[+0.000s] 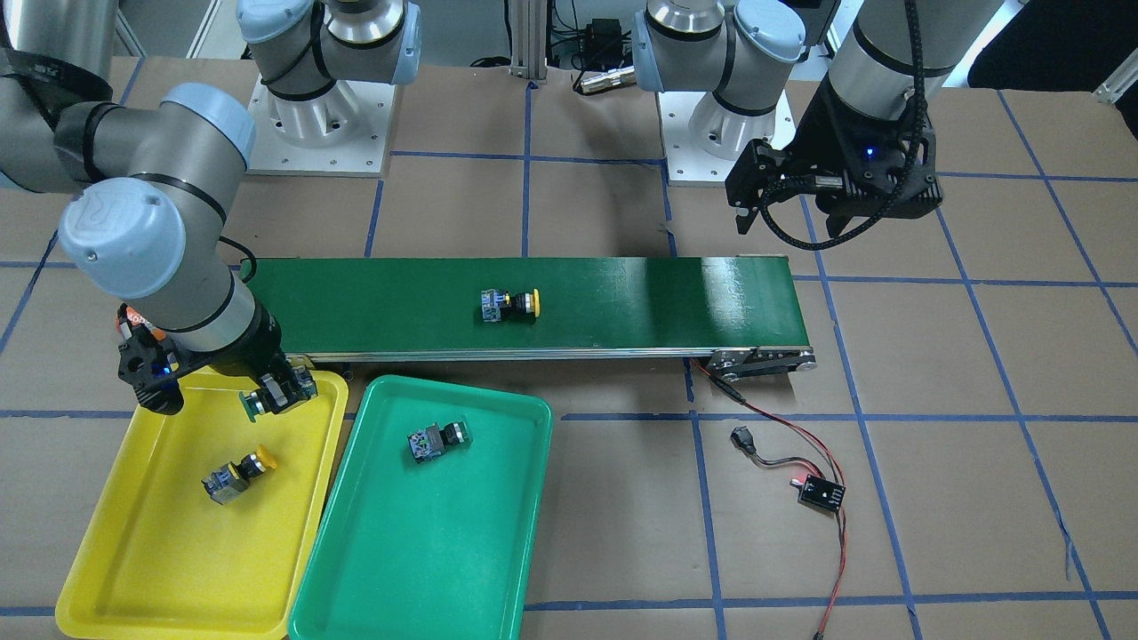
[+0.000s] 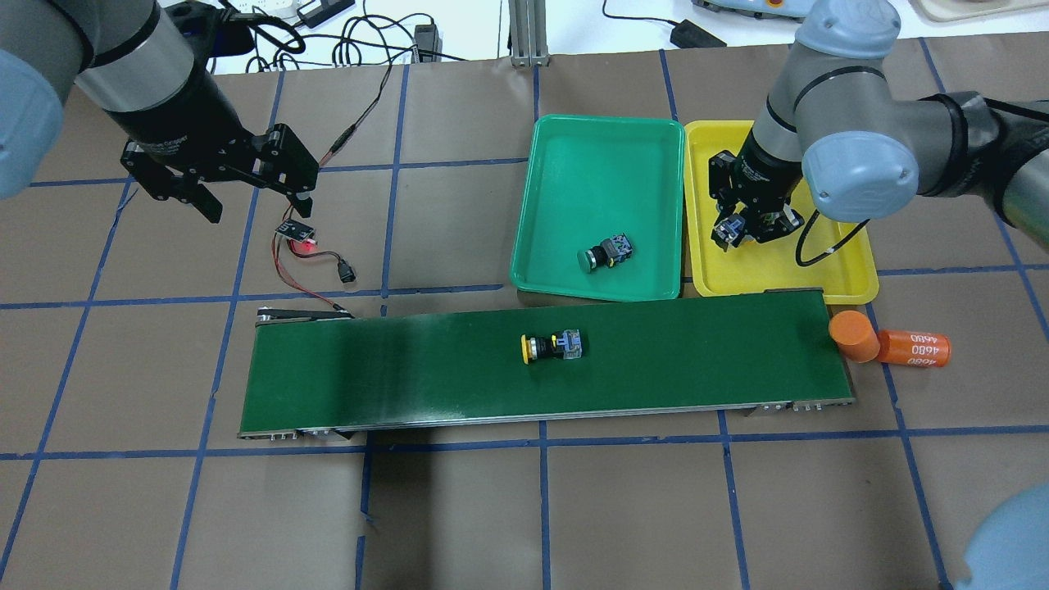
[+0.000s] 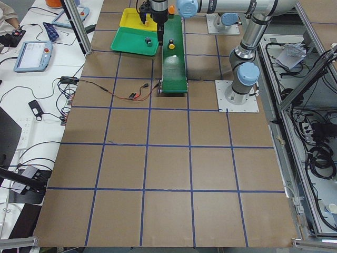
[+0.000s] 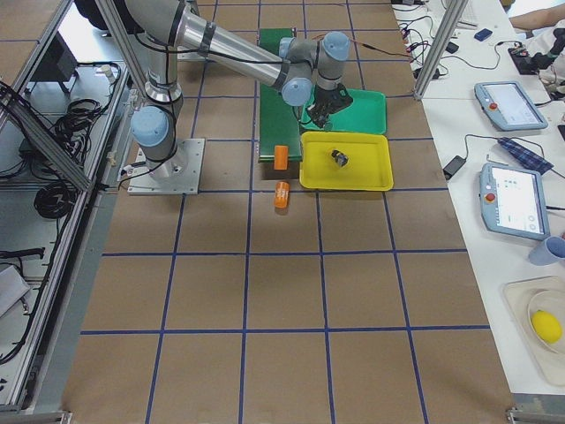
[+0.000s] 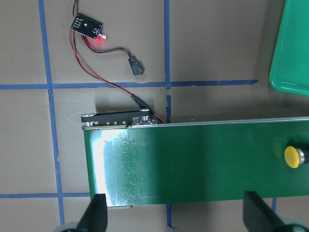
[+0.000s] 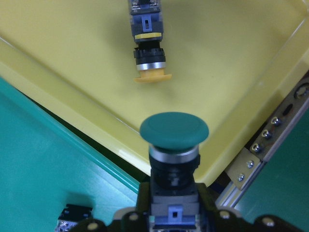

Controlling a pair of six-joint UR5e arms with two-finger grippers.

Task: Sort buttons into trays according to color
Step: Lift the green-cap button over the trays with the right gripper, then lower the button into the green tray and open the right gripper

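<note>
Green button [image 6: 174, 133] is clamped between the right gripper's [image 1: 283, 389] jaws, cap pointing outward, over the yellow tray's [image 1: 116, 569] corner. Left gripper [image 5: 176, 212] hangs wide open, empty, near the belt's [image 5: 193, 159] end.

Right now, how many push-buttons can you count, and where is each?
4. One yellow-capped button on the conveyor belt, a second yellow button in the yellow tray, a green button in the green tray, another green-capped button in the right gripper. None seems hidden.
</note>
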